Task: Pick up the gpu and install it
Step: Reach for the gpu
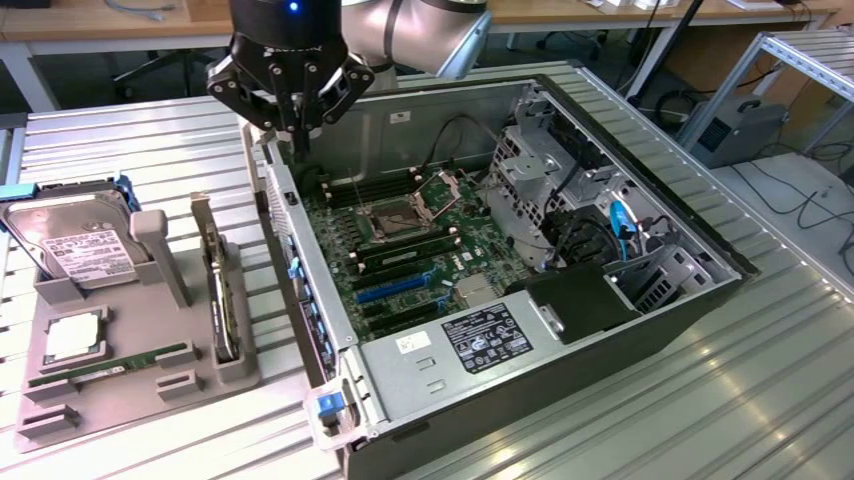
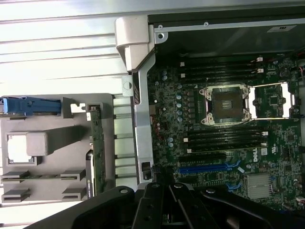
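Step in hand is judged to be the approach to the pick. The hand (image 1: 298, 140), fingers together and empty, hangs over the far corner of the open computer case (image 1: 561, 400), at its wall on the exterior view's left. The gpu (image 1: 222, 290) stands on edge in the grey holder (image 1: 127, 395) on the desk (image 1: 134, 140), just beside the case and untouched, and the blue slot (image 1: 396, 288) on the motherboard (image 1: 441, 230) is unoccupied. For the pick, the hand would need to be opened and aligned along the card's upper edge, judged a narrow target.
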